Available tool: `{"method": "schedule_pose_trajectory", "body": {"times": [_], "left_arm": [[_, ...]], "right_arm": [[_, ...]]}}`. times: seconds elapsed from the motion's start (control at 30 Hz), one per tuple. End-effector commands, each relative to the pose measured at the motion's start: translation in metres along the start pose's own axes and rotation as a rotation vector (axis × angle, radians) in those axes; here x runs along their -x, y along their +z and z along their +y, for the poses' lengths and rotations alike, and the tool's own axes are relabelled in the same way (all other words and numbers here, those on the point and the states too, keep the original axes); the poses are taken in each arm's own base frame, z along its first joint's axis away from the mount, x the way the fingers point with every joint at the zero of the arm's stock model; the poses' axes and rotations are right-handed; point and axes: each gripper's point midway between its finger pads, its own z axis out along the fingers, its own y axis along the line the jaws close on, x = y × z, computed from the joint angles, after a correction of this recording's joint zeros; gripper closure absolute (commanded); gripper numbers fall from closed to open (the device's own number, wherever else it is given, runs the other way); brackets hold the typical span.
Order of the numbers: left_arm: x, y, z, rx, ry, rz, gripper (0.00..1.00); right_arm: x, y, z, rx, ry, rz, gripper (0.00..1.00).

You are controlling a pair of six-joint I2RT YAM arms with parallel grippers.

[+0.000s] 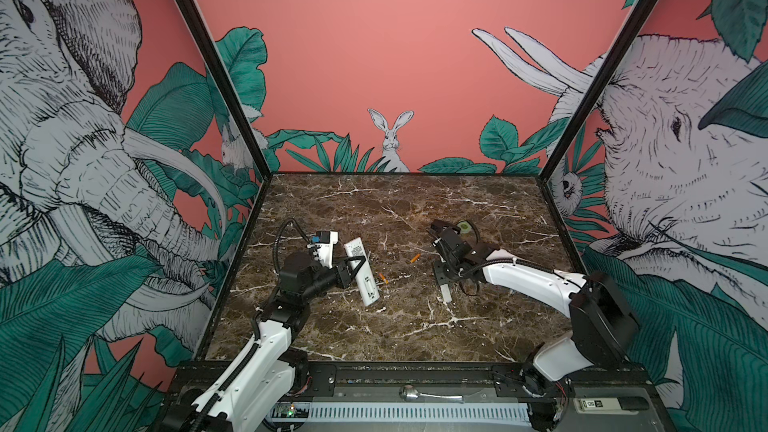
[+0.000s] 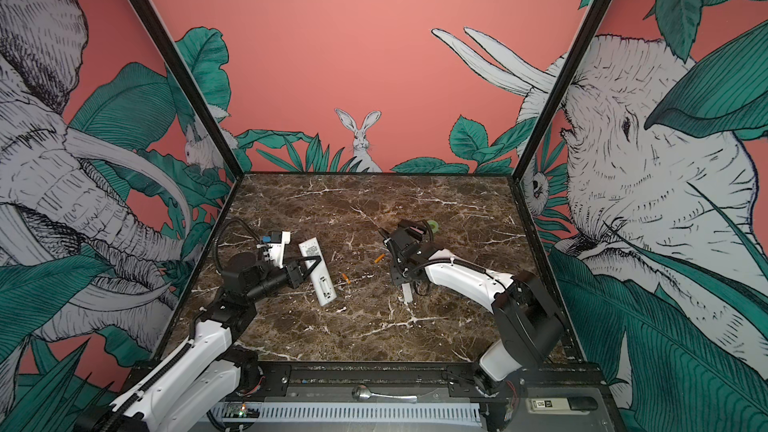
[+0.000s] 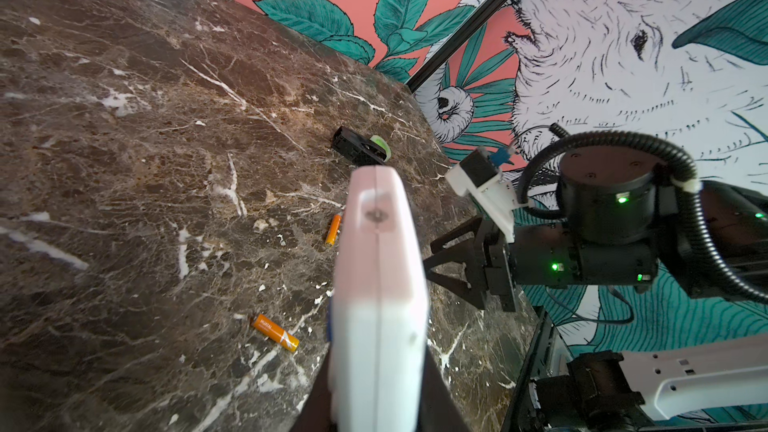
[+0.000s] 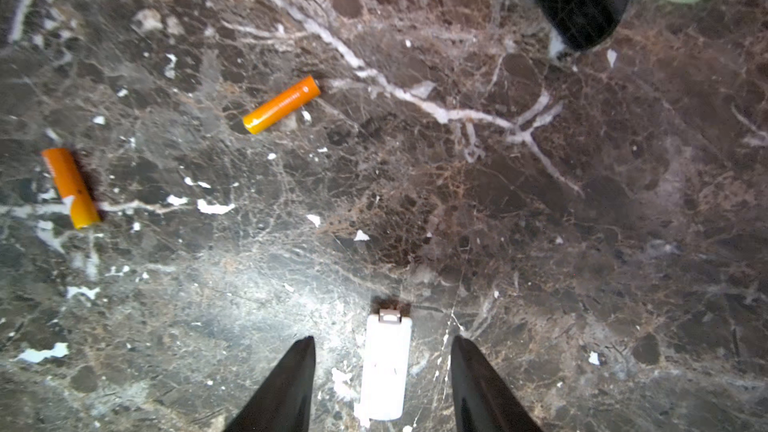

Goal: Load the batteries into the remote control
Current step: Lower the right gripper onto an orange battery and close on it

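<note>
The white remote control (image 1: 361, 272) lies lengthwise left of centre, with a label and a slot facing up. My left gripper (image 1: 355, 264) is shut on its middle; in the left wrist view the remote control (image 3: 379, 284) fills the gap between the dark fingers. Two orange batteries lie on the marble, one (image 1: 383, 278) right beside the remote, the other (image 1: 414, 259) farther right. Both show in the right wrist view (image 4: 282, 104) (image 4: 71, 187). My right gripper (image 4: 382, 340) is open, its fingers straddling a small white cover (image 4: 385, 367) flat on the table without touching it.
A black stapler-like object (image 1: 441, 228) and a green tape roll (image 1: 464, 226) sit just behind the right wrist. Patterned walls stand on the left, right and back of the marble table (image 1: 395, 326). A black rail (image 1: 415, 371) runs along the front edge.
</note>
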Motion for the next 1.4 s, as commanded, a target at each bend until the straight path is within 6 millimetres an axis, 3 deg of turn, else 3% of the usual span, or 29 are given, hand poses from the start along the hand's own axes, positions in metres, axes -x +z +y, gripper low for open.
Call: {"method": "schedule_pose_trajectory", "body": {"times": [0.0,0.4,0.77,1.07,1.37], "left_arm": [[-0.003,-0.002,0.002,0.014,-0.001,0.007,1.00],[-0.014,-0.008,0.022,0.104,-0.033,0.006,1.00],[-0.015,-0.029,0.051,0.295,-0.006,-0.051,1.00],[-0.013,-0.036,0.051,0.313,0.002,-0.074,1.00],[-0.014,-0.035,0.050,0.300,-0.002,-0.069,1.00]], "right_arm": [[0.007,-0.005,0.009,-0.013,-0.068,0.007,0.44],[0.057,0.008,0.086,0.086,-0.221,-0.024,0.44],[0.063,0.033,0.151,0.188,-0.284,-0.010,0.47],[0.058,0.048,0.176,0.204,-0.313,0.003,0.50],[0.055,0.063,0.177,0.164,-0.339,0.030,0.53]]}}
